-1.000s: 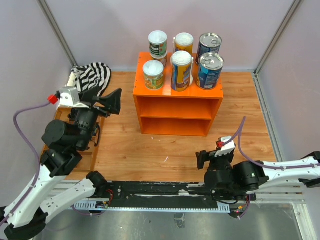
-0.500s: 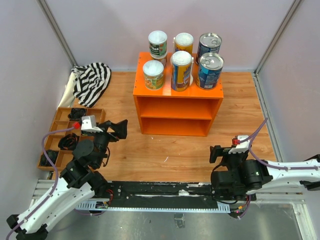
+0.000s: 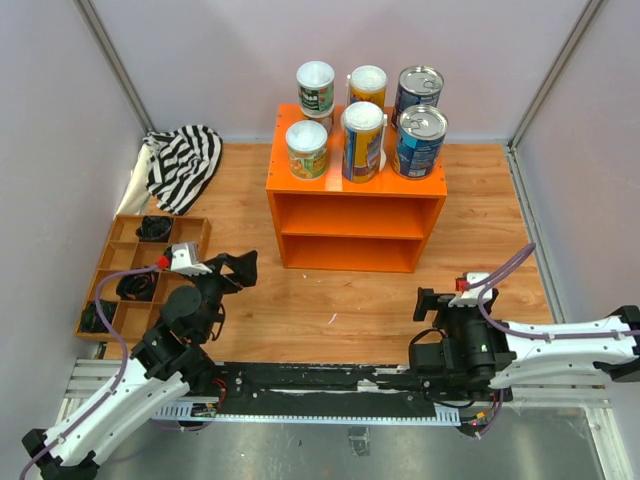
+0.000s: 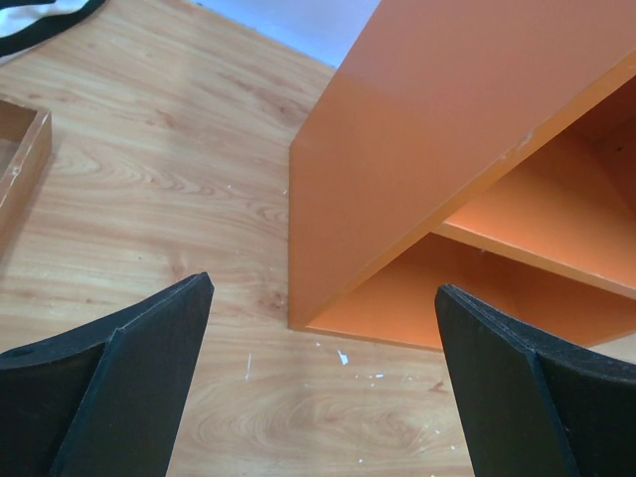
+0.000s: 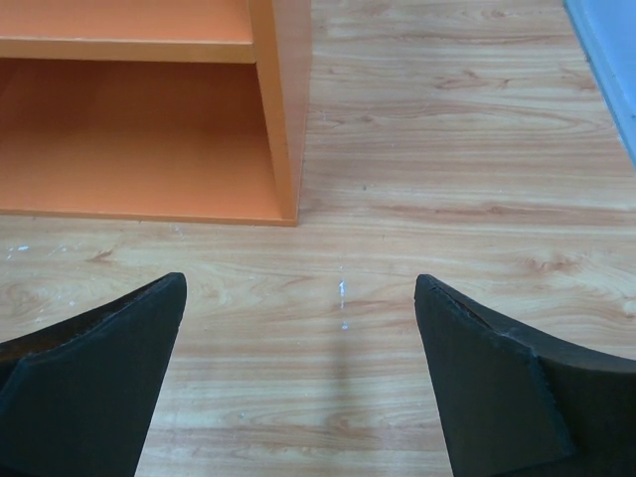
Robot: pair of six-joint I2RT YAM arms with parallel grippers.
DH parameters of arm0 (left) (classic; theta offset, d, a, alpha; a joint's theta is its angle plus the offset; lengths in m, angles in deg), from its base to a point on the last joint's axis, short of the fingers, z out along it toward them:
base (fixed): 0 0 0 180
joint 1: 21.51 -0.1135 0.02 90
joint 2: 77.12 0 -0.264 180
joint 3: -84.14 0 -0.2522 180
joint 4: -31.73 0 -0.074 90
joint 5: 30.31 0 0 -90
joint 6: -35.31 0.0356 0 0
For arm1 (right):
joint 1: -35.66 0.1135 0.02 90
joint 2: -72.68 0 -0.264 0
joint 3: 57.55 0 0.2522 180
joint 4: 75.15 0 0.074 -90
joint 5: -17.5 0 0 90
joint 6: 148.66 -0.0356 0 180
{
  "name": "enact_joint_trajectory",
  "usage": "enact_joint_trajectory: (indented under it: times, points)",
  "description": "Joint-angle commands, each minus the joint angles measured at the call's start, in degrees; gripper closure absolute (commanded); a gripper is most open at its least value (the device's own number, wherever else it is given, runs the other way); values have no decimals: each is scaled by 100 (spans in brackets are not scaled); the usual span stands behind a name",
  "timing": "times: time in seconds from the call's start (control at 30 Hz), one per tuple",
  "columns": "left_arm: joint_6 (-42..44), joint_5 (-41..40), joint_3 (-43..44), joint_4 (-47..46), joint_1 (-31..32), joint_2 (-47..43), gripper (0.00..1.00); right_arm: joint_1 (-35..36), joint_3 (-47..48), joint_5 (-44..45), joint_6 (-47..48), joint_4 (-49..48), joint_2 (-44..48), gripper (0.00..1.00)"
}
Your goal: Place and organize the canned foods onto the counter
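Note:
Several canned foods stand upright in two rows on the flat top of the orange counter. Among them are a green-labelled tin, a tall yellow-and-blue tin and a wide blue tin. My left gripper hangs low over the floor, left of the counter's front corner, open and holding nothing. The left wrist view shows the counter's side wall between the spread fingers. My right gripper is open and empty near the front right, facing the counter's lower shelf across bare floor.
A brown compartment tray with dark small items lies at the left, its corner near my left gripper. A striped cloth is bunched at the back left. Grey walls close in on the wooden floor on three sides.
My left arm has come almost straight down from beside the striped cloth to low over the floor near the tray. The right gripper shifted slightly right. The cans have not moved.

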Motion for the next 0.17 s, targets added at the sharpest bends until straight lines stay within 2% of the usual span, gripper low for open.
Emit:
enact_joint_trajectory:
  times: [0.0,0.13]
  points:
    - [-86,-210,-98,-196,-25,-45,1,-268,87,467,-305,251,-220,2]
    - [-64,-257,-173,-288,-25,-10,1,-356,126,544,-548,398,-351,2]
